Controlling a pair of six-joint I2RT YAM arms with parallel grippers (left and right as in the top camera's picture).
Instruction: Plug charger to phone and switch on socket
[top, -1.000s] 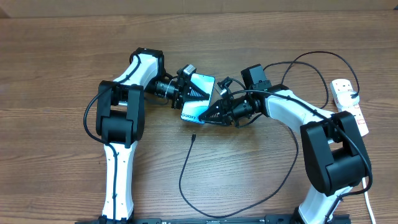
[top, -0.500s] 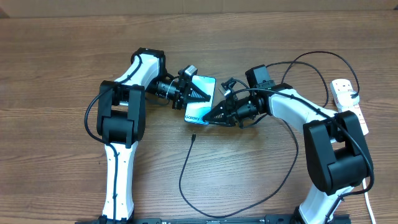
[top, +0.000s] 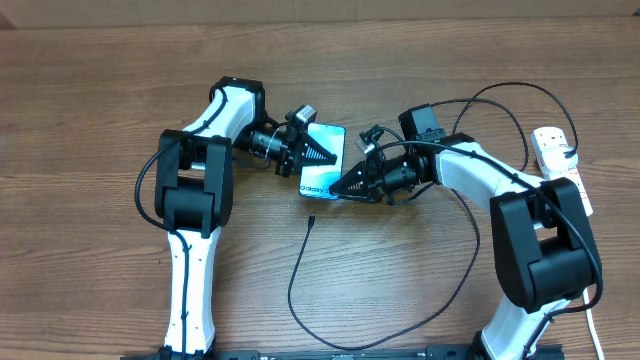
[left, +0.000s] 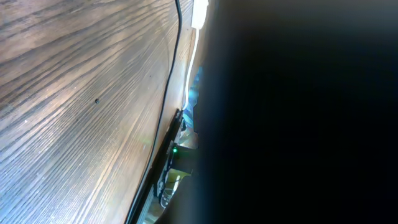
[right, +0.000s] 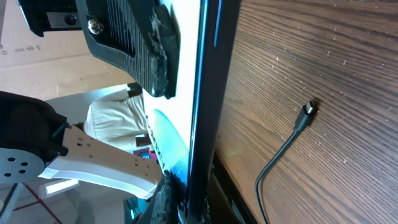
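The phone, with its light blue screen, is held off the wooden table between both arms at the centre. My left gripper is shut on its upper part, one finger pressed on the screen. My right gripper is shut on the phone's lower right edge. The charger's connector tip lies free on the table just below the phone. Its thin black cable loops round to the white socket at the far right. A dark surface fills most of the left wrist view.
The socket's thick white cord runs down along the right edge. The black cable also arcs behind the right arm. The arm bases stand at the near edge of the table.
My left gripper's jaws have closed onto the phone. The phone's lower end and my right gripper have shifted slightly to the right. The cable tip has stayed where it was.
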